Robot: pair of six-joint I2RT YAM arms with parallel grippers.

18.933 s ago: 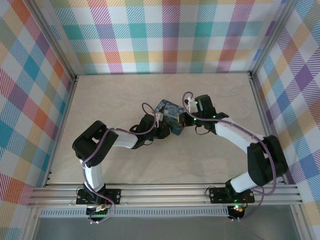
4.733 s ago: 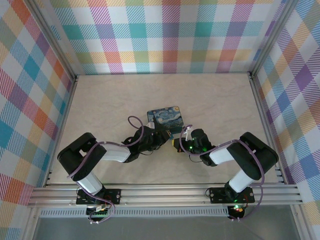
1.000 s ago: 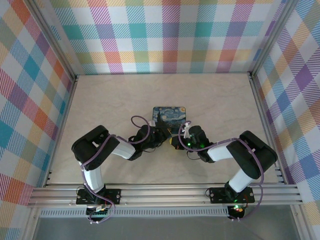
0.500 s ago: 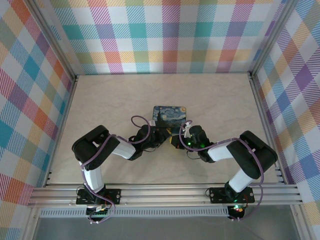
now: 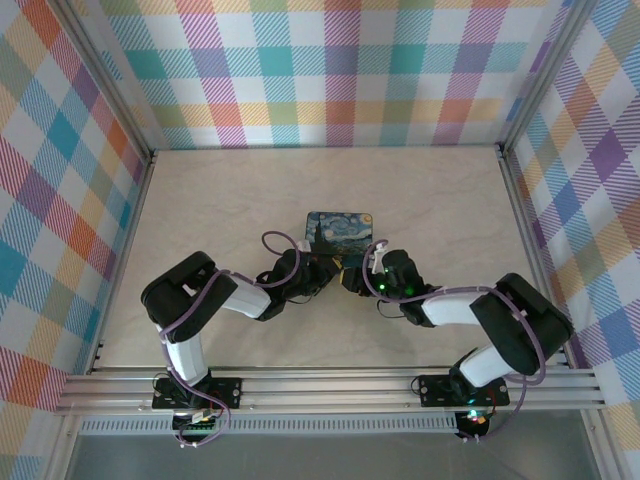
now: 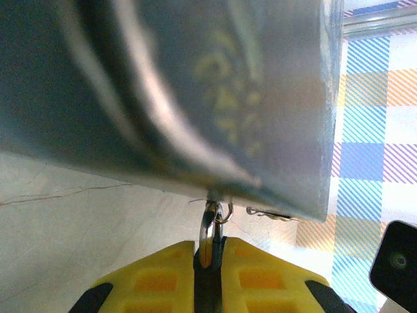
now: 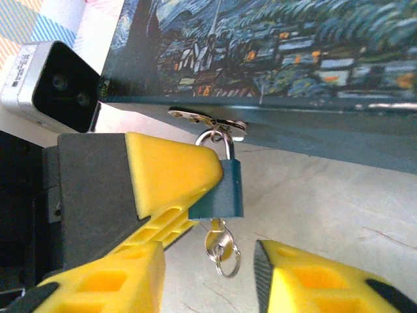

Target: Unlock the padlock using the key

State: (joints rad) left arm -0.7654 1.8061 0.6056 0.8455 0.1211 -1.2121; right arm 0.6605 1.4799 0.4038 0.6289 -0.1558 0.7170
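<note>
Padlock (image 7: 228, 189) — one; painted tin (image 7: 293, 65) — one

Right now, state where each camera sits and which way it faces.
Top external: above and behind the arms, looking down on table; both arms show.
Left wrist: low, facing tin box side-on; left fingers shut on padlock.
Right wrist: low, facing padlock and key; right fingers apart.
Shared: wrist views both see the tin box.

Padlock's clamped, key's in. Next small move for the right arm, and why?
Probably close the right gripper on the key, ready to turn it. The left gripper is shut on the padlock, whose shackle passes through the hasp of the tin. The key sits in the lock's underside between the right gripper's open jaws, untouched.
</note>
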